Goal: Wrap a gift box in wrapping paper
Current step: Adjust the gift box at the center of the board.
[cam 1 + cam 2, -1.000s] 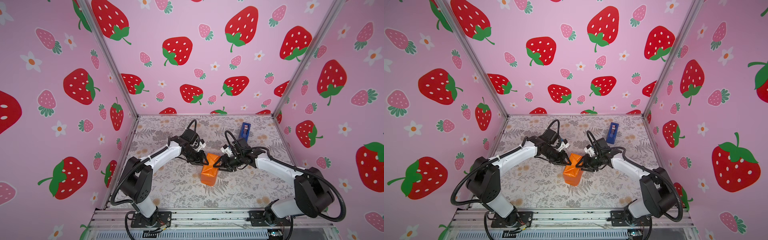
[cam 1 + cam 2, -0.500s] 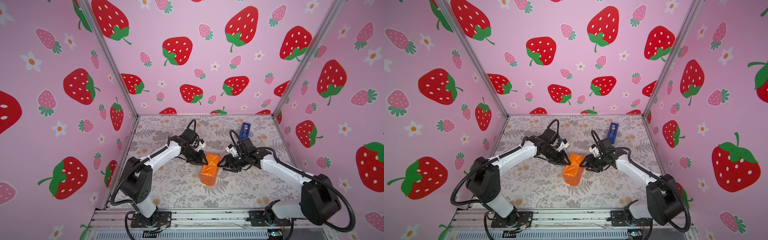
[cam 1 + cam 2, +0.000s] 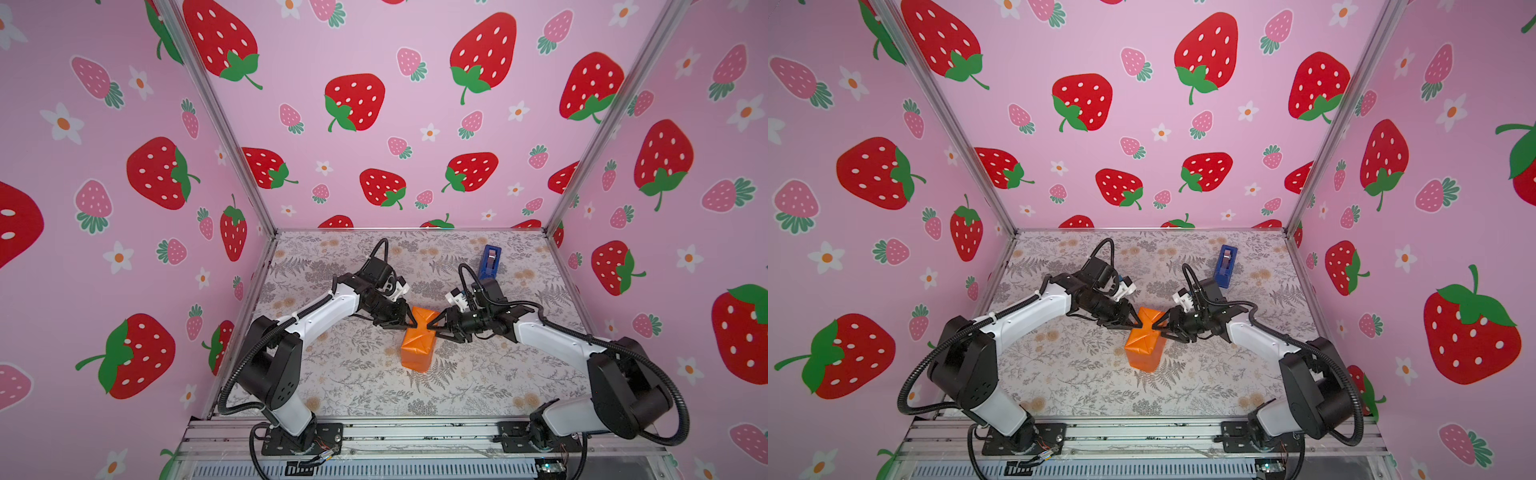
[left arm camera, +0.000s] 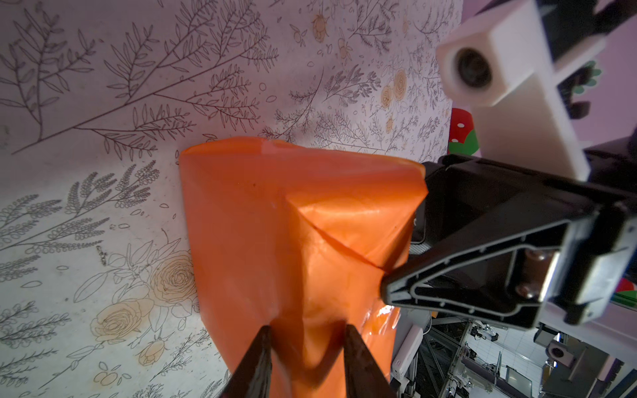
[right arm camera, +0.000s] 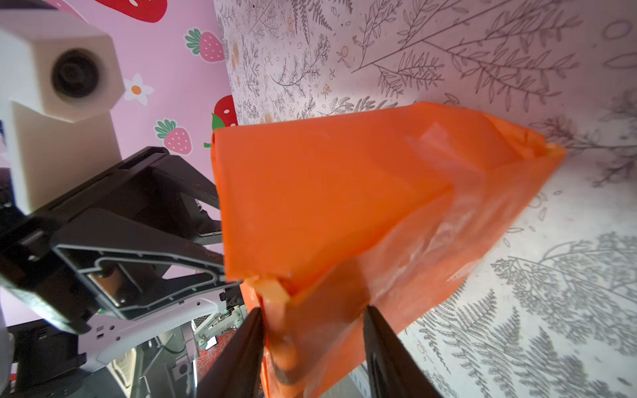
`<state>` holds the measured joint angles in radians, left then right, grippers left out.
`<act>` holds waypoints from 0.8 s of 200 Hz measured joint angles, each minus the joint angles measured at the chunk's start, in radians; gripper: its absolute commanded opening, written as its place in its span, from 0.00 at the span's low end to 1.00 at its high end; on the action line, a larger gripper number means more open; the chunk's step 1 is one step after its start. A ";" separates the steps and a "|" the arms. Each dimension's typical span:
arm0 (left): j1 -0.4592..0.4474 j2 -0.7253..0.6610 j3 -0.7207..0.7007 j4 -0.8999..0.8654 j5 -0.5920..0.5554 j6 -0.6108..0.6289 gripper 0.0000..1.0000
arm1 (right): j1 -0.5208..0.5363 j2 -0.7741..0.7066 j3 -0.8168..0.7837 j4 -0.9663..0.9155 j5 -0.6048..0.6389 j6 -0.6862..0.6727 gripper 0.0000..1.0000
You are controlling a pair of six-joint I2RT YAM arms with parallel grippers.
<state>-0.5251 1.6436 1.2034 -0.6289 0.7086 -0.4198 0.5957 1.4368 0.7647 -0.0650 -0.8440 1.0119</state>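
Note:
The wrapping paper (image 3: 417,351) (image 3: 1143,348) forms a glossy orange parcel lying mid-table; the gift box is hidden inside it. In both top views the far end of the parcel is pinched into a bow-tie shape between the two grippers. My left gripper (image 3: 412,323) (image 4: 306,348) meets that end from the left. Its jaws stand partly apart, one above the other, with the fingertips (image 4: 263,344) pressed into the paper flap (image 4: 310,275). From the right, my right gripper (image 3: 432,328) (image 5: 312,322) does the same, jaws apart and tips against the orange fold (image 5: 310,303), where a pale inner face shows.
A bright blue tape dispenser (image 3: 489,261) (image 3: 1226,266) stands at the back right of the floral table (image 3: 353,386). Pink strawberry walls (image 3: 415,104) close in three sides, and a metal rail (image 3: 415,432) runs along the front edge.
The right gripper drew back to the right off the parcel and widened, then came back against its end. The left gripper and the parcel barely moved.

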 measured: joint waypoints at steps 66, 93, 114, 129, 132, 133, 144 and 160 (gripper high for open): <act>0.066 -0.100 -0.035 0.018 0.013 -0.035 0.36 | 0.069 0.061 -0.004 0.174 -0.013 0.124 0.42; 0.064 -0.113 -0.045 0.053 0.045 -0.050 0.35 | 0.068 0.072 -0.004 0.170 -0.019 0.115 0.47; 0.048 -0.111 -0.065 0.081 0.063 -0.066 0.36 | 0.045 0.067 -0.004 0.125 -0.016 0.070 0.51; 0.029 -0.111 -0.072 0.097 0.075 -0.084 0.36 | 0.020 0.046 -0.012 0.079 -0.011 0.035 0.55; 0.024 -0.111 -0.074 0.102 0.078 -0.087 0.35 | 0.013 0.039 -0.016 0.072 -0.008 0.032 0.56; 0.022 -0.111 -0.074 0.104 0.080 -0.087 0.35 | 0.012 0.038 -0.017 0.071 -0.008 0.030 0.56; 0.006 -0.110 -0.076 0.120 0.090 -0.101 0.36 | -0.011 0.010 -0.037 0.043 -0.001 0.007 0.57; -0.019 -0.104 -0.079 0.151 0.099 -0.126 0.36 | -0.049 -0.021 -0.075 0.002 0.011 -0.030 0.57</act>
<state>-0.5446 1.5398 1.1248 -0.4778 0.8078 -0.5457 0.5468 1.4158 0.6895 -0.0631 -0.8333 0.9817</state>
